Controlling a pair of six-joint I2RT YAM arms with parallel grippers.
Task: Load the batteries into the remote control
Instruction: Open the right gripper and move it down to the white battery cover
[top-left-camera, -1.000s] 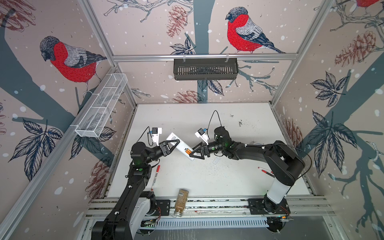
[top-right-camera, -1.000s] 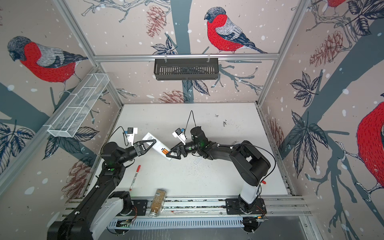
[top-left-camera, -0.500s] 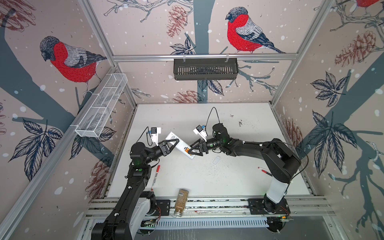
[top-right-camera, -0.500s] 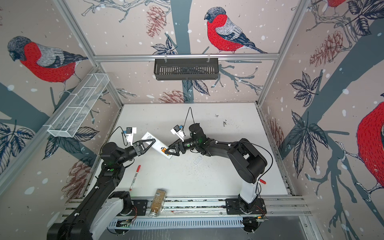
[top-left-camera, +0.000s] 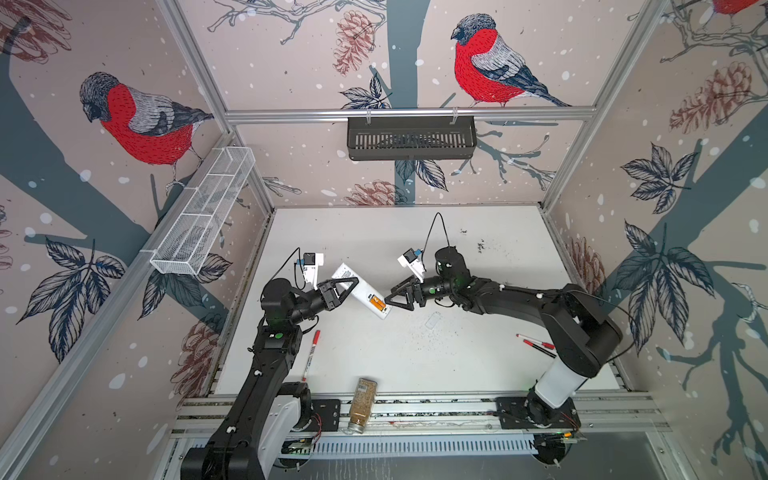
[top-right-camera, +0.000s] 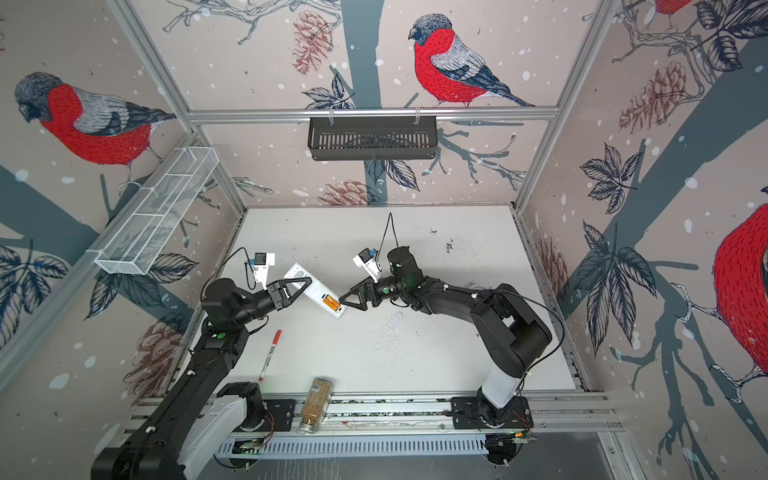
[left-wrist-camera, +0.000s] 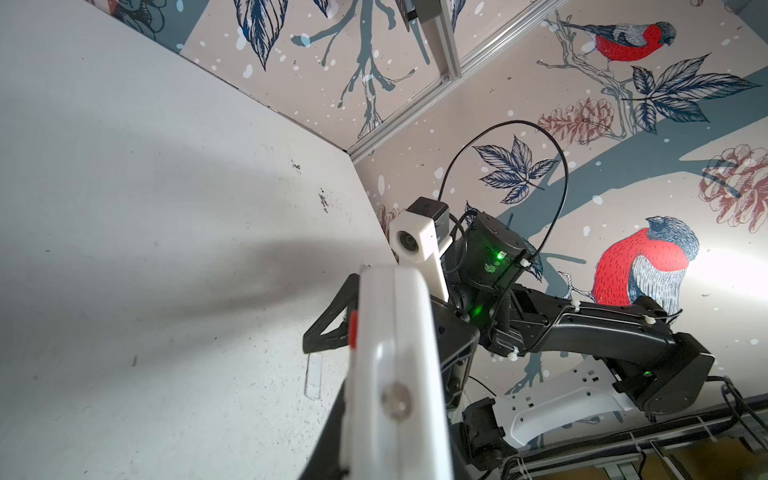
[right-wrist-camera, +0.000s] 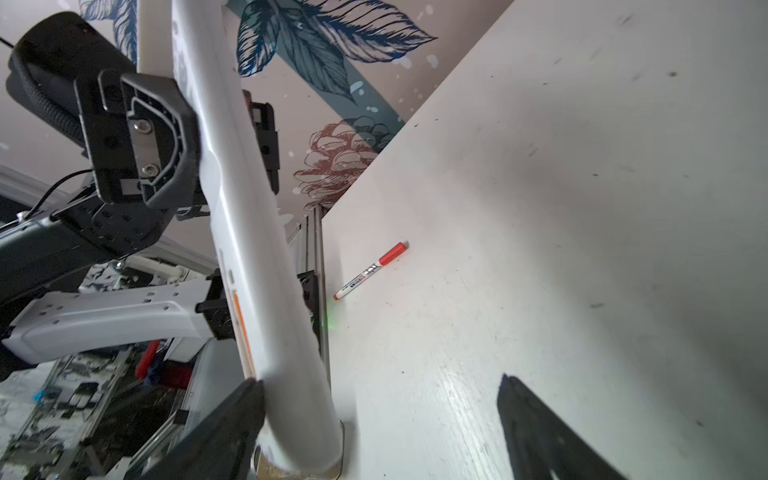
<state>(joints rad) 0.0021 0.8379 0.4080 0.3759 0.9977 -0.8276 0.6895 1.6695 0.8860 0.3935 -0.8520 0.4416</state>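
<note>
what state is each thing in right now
remote: held up, back facing up, uncovered
batteries: seated in the remote
cover: off, lying flat
left gripper: shut on the remote
right gripper: open, at the remote's end
pen: capped, lying flat
other pens: lying flat
jar: on its side

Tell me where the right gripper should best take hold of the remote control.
Probably the free near end of the remote control, jaws across its long edges, coming from the right arm's side: the left gripper clamps the far half, and the open right gripper faces that end.
</note>
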